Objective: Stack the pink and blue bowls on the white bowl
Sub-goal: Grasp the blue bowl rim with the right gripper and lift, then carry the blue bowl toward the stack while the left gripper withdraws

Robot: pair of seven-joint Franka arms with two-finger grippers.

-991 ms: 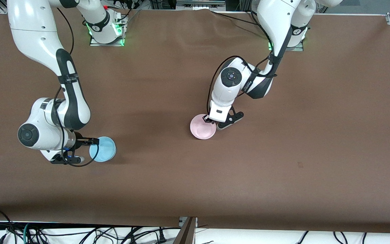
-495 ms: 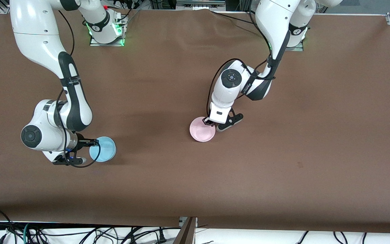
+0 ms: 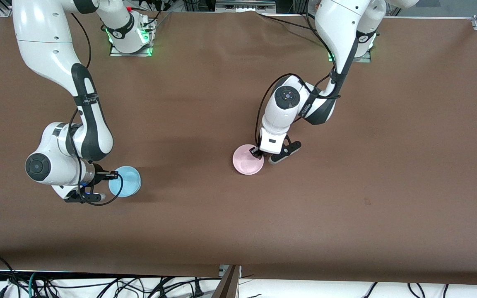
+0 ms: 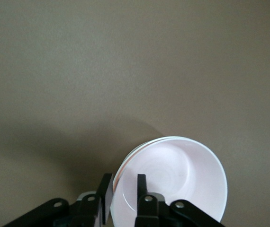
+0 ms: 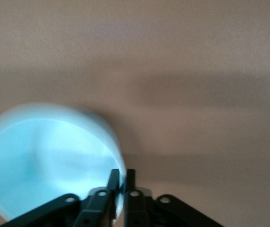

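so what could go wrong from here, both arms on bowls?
1. The left gripper has opened a little, yet its fingers straddle the pink bowl rim; pulling away could drag the pink bowl off the white rim showing beneath it.
2. The right gripper is closing on the blue bowl only at its rim, so the bowl may tilt or slip when lifted.

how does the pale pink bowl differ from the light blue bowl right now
The round pale pink plastic bowl sits nested on a white bowl's rim mid-table, with the left gripper fingers straddling its rim with a gap. The round light blue plastic bowl sits alone at the right arm's end, the right gripper closing on its rim. Both are upright and similar in size.
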